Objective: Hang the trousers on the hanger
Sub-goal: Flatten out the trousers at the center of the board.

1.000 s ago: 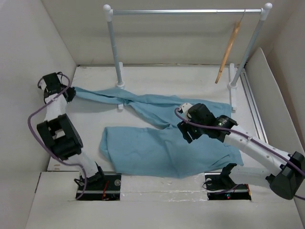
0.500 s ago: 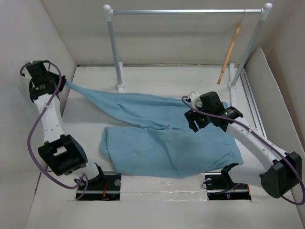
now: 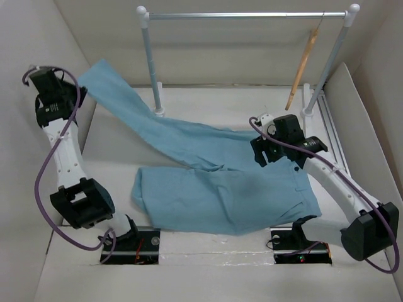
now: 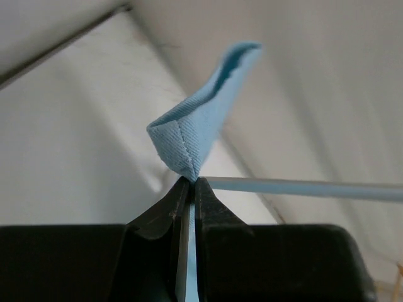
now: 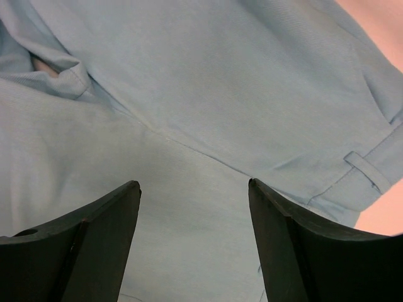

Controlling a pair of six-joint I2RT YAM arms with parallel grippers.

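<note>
The light blue trousers (image 3: 220,189) lie spread over the table's middle. One leg rises in a taut band to the far left. My left gripper (image 3: 80,82) is shut on that leg's hem (image 4: 189,157) and holds it high near the left wall. My right gripper (image 3: 263,156) is open and empty, above the trousers' seat near the waistband (image 5: 208,126). The wooden hanger (image 3: 301,68) hangs by its hook at the right end of the rail, edge-on to the camera.
The white-and-silver clothes rail (image 3: 245,15) spans the back, with posts at left (image 3: 151,63) and right (image 3: 330,63). White walls close in on the left, back and right. A raised white panel (image 3: 365,126) stands along the right side.
My left gripper has lifted the trouser leg's end off the table and up near the left wall. My right gripper has moved right and back over the trousers, towards the waistband.
</note>
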